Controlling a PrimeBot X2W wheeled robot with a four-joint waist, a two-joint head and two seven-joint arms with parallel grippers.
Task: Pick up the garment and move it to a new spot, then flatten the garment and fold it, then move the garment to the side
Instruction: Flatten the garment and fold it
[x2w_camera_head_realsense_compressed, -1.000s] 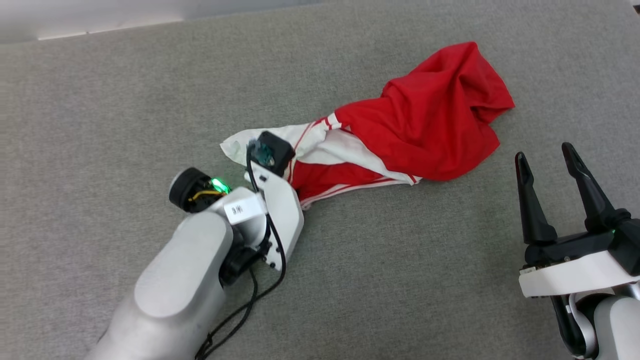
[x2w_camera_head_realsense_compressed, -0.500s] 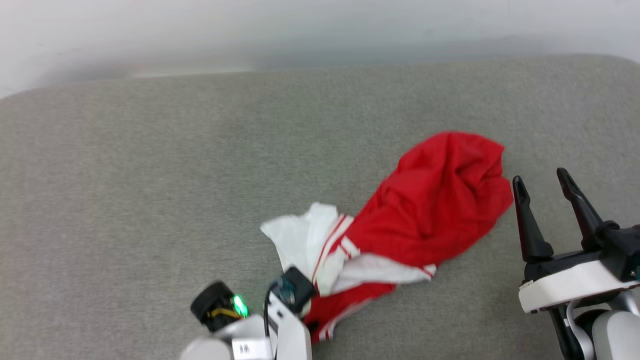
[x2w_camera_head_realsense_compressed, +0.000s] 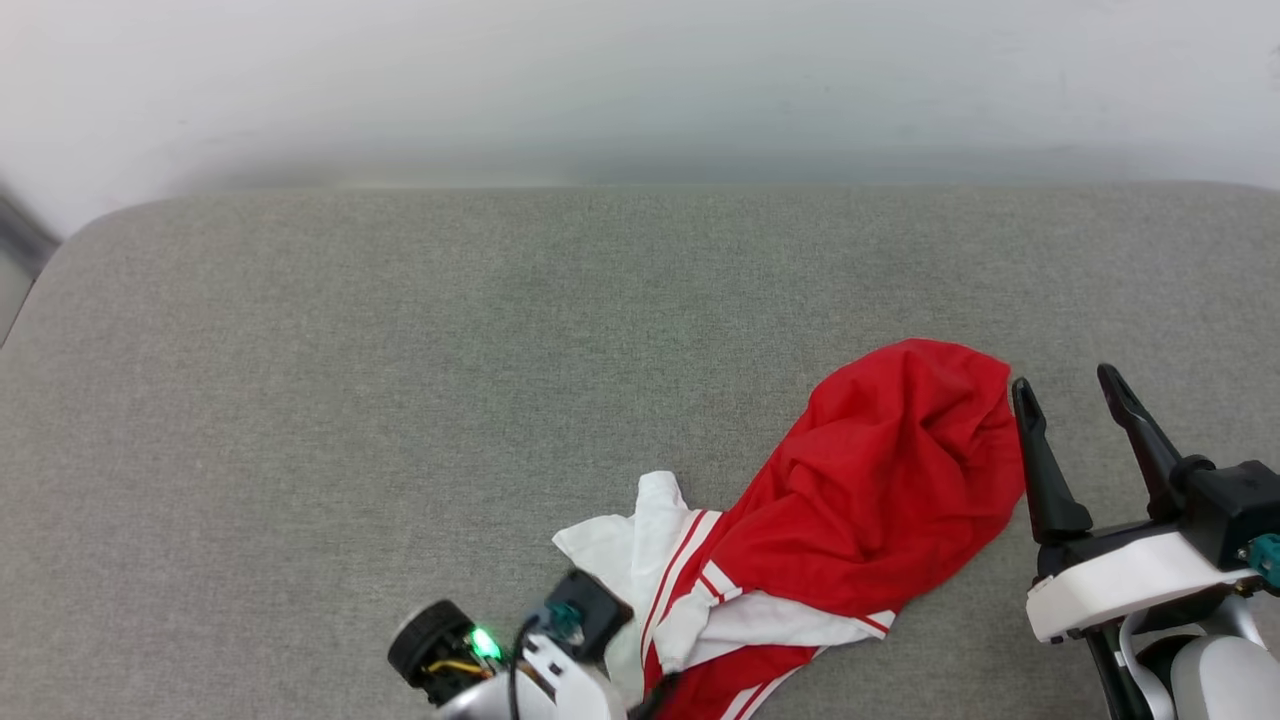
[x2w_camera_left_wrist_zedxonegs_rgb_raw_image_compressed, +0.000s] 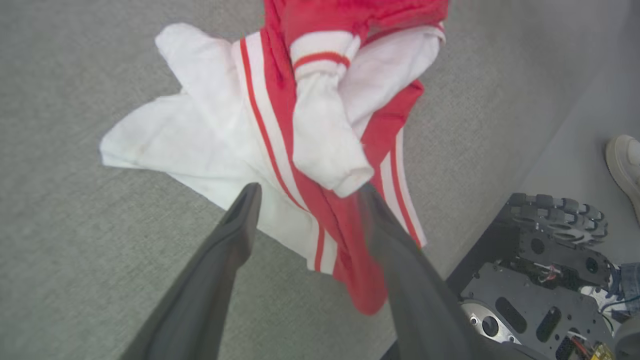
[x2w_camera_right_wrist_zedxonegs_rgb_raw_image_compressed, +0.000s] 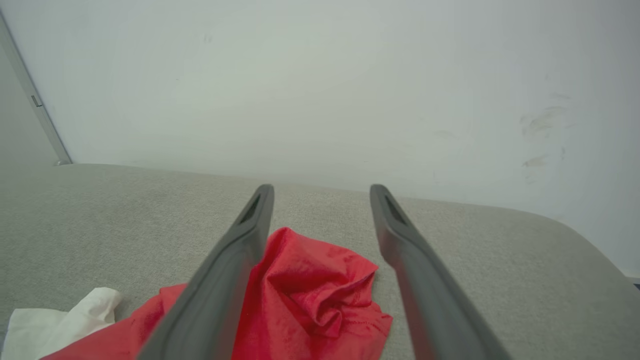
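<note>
Garment (x2w_camera_head_realsense_compressed: 880, 490) is lying crumpled on the grey cushion (x2w_camera_head_realsense_compressed: 350, 400), red bulk off to the right and white sleeves down by the left gripper (x2w_camera_left_wrist_zedxonegs_rgb_raw_image_compressed: 308, 187). Its fingers are spread wide over the striped trim, pinching nothing. Right gripper (x2w_camera_head_realsense_compressed: 1063, 380) is spread too, just beside the red end.

Dark tapered jaws, white wrist shell (x2w_camera_head_realsense_compressed: 1110, 585)

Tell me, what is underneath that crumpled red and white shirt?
The garment lies bunched on the grey fabric surface, which shows beside it. Whatever might sit beneath its folds is covered.
</note>
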